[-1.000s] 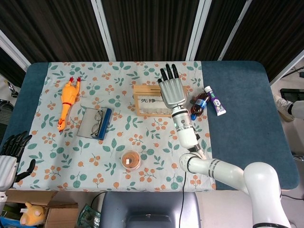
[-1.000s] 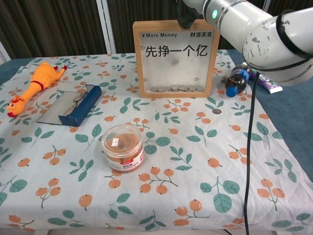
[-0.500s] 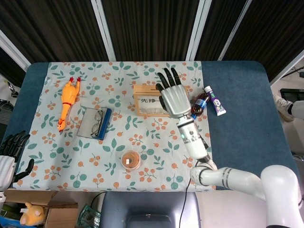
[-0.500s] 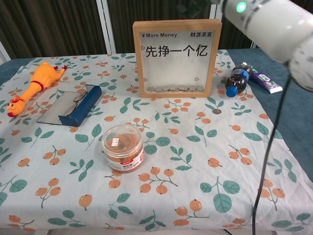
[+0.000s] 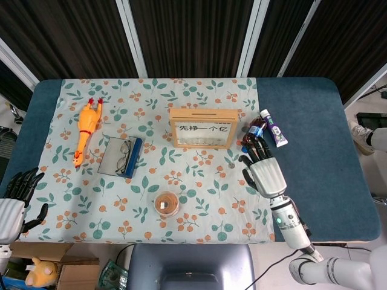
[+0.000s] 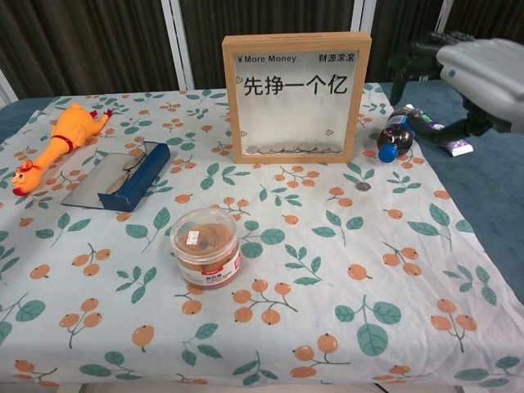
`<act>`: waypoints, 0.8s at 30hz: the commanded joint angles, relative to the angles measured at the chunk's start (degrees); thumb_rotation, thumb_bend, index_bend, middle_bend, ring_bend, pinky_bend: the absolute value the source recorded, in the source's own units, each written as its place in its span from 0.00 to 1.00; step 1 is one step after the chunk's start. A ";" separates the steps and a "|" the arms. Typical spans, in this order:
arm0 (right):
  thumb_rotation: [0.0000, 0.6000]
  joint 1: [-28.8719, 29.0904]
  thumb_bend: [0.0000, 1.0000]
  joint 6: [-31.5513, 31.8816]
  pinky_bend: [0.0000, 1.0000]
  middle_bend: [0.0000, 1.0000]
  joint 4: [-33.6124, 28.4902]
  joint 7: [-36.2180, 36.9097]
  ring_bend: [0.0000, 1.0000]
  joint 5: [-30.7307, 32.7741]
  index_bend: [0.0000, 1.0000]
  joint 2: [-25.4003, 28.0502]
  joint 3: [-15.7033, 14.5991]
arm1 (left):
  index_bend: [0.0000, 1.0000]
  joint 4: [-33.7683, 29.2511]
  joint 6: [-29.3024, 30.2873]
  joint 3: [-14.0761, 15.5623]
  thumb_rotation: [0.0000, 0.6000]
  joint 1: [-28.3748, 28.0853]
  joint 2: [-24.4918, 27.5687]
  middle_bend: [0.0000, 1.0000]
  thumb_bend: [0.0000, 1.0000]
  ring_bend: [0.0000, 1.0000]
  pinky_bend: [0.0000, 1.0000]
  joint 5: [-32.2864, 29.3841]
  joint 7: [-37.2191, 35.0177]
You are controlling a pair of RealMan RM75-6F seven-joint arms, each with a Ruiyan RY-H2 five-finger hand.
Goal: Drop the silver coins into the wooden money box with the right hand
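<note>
Left of robot hand (empty): coin.

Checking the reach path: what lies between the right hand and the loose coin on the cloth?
Nothing. In the head view the right hand hangs open beside the coin, with only bare tablecloth between; the bottle lies further back.

Head view: overhead, whole table. Chest view: low, near front edge, facing forward. Both share cloth centre.
</note>
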 commanded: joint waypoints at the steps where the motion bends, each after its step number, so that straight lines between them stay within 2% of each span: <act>1: 1.00 -2.51 0.59 -3.76 0.15 0.26 11.96 6.15 0.07 -0.58 0.53 -7.09 -0.98 | 0.00 0.02 -0.05 -0.05 1.00 -0.02 0.02 0.00 0.45 0.00 0.00 -0.10 -0.06; 6: 1.00 -1.35 0.59 -7.16 0.14 0.26 20.70 8.34 0.06 -0.11 0.54 -13.25 1.99 | 0.00 0.19 -0.03 -0.15 1.00 -0.06 0.07 0.00 0.45 0.00 0.00 -0.22 -0.48; 13: 1.00 0.54 0.59 -11.01 0.14 0.26 29.36 8.48 0.06 0.98 0.55 -19.45 5.56 | 0.00 0.25 0.41 -0.11 1.00 0.17 0.29 0.00 0.45 0.00 0.00 -0.18 -1.07; 24: 1.00 2.22 0.59 -16.00 0.14 0.26 38.84 7.80 0.06 2.34 0.55 -24.73 8.58 | 0.00 0.28 0.96 -0.18 1.00 0.46 0.69 0.00 0.45 0.00 0.00 -0.22 -2.14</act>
